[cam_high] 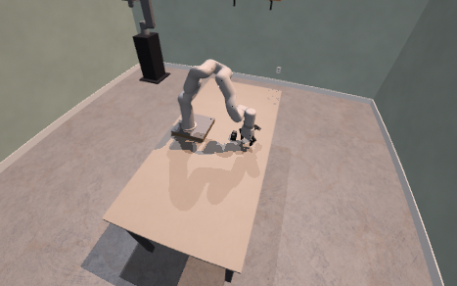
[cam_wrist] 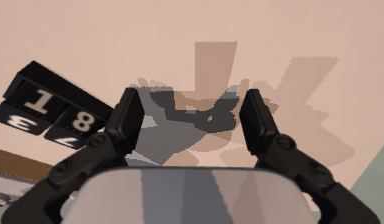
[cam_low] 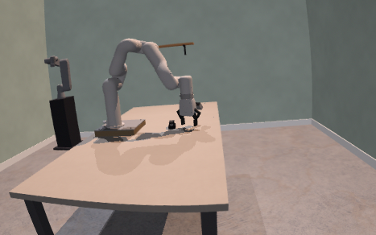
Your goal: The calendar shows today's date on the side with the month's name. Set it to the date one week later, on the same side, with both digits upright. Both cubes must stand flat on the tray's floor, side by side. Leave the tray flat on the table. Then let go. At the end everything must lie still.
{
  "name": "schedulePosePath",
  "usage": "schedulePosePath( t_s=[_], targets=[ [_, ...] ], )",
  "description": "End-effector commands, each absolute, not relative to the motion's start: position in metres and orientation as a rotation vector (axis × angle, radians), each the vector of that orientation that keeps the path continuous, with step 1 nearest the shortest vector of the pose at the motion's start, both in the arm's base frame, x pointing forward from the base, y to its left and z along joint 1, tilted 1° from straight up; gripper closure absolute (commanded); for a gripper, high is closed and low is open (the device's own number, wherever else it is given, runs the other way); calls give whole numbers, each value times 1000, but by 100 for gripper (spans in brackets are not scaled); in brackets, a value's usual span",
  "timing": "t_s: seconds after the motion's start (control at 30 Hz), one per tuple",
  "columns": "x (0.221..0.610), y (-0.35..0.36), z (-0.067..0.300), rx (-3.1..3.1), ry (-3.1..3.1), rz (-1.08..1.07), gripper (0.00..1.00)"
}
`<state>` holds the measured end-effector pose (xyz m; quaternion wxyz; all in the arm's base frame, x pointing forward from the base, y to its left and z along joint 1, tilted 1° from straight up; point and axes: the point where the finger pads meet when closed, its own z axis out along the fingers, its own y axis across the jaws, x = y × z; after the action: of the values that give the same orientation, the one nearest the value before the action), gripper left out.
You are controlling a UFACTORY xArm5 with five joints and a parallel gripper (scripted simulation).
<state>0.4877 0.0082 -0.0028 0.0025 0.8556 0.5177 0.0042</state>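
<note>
The black calendar (cam_low: pixel 171 127) stands on the table between the arm's base and the gripper, small and dark in the top and exterior views. In the wrist view it is at the left: a long black tray part (cam_wrist: pixel 68 89) runs behind two black cubes. The left cube (cam_wrist: pixel 38 102) shows a white 1, the right cube (cam_wrist: pixel 83 121) a white 8. Their lower faces show a turned 3 and a partly seen digit. The month's name cannot be read. My gripper (cam_high: pixel 249 144) (cam_low: pixel 189 123) (cam_wrist: pixel 191 101) is open and empty, low over the table beside the calendar.
The arm's base plate (cam_high: pixel 205 128) (cam_low: pixel 134 126) lies on the calendar's other side. The table (cam_high: pixel 209 235) (cam_low: pixel 140 181) has its long edge to the right of the gripper in the top and exterior views. Another arm's black pedestal (cam_high: pixel 150 56) (cam_low: pixel 64 122) stands off the table.
</note>
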Motion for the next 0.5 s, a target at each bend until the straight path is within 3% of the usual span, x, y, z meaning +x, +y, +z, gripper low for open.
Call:
schedulePosePath(
  t_s=[0.0,0.47],
  targets=[
    [489,8,-1,2682,1623,18,0],
    [489,8,16,2682,1623,19,0]
  ],
)
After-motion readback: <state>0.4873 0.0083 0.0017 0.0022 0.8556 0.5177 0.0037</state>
